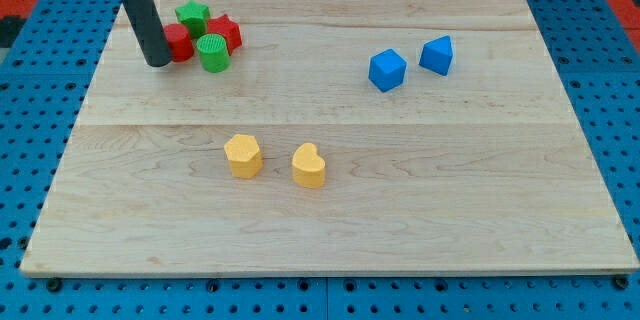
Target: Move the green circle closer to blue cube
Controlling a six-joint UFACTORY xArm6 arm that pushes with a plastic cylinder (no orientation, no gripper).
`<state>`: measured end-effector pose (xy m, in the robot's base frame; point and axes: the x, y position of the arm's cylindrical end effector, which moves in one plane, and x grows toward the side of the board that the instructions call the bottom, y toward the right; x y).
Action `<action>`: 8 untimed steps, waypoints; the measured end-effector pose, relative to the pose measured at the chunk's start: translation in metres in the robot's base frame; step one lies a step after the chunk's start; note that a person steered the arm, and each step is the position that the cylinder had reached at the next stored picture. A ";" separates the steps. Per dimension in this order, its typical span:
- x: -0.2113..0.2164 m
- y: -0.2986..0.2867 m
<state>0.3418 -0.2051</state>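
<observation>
On the pale wooden board (330,220), two green, two red, two blue and two yellow blocks were counted. The green circle (213,53) lay upper left, well apart from the blue cube (387,69). My tip (158,61) was noted touching a red block (180,42); no gripper was fitted.

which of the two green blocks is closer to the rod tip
The green circle, the round one at the cluster's lower right. It sits nearer my tip than the green star, which lies toward the view's top.
</observation>
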 end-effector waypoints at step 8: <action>-0.016 0.056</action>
<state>0.3258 -0.1488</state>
